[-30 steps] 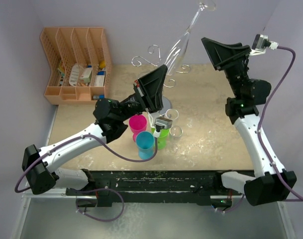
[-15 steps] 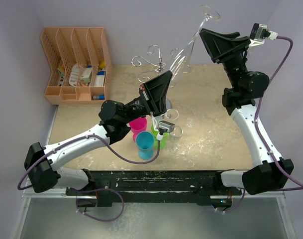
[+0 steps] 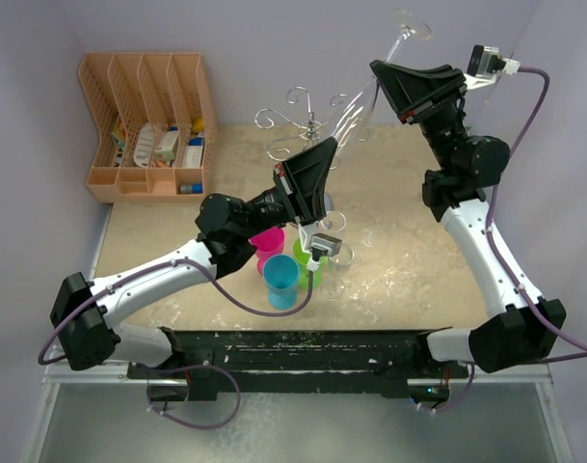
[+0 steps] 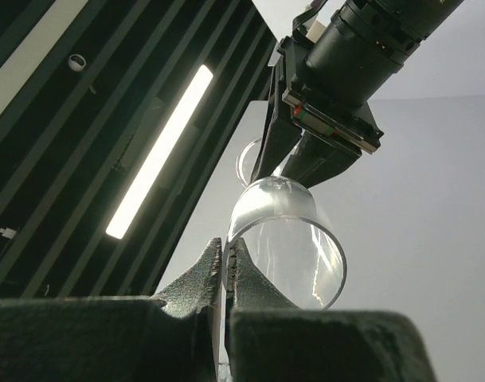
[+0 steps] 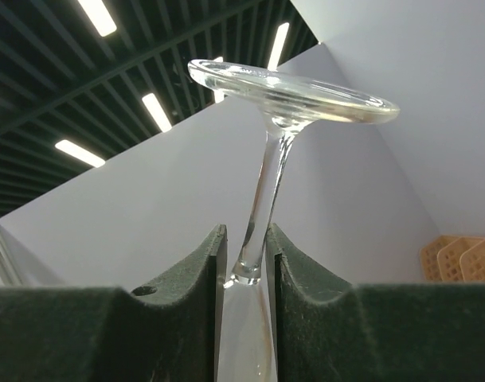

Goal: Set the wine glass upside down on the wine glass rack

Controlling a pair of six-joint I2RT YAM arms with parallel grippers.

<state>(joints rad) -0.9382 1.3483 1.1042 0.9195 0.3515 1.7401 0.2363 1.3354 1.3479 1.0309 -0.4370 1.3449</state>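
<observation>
The right fingers (image 5: 202, 274), closing around the stem, have moved left to the wine glass (image 3: 356, 108), foot-up above the rack (image 3: 303, 121) at the counter's (image 3: 409, 212) far edge. The left fingers (image 4: 194, 278) have sunk a little and seem pinched on its rim. Hanging looks close.

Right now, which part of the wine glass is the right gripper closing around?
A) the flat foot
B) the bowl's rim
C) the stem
C: in the right wrist view the right gripper has both fingers closing around the wine glass at its stem, with the foot clear above them.
</observation>
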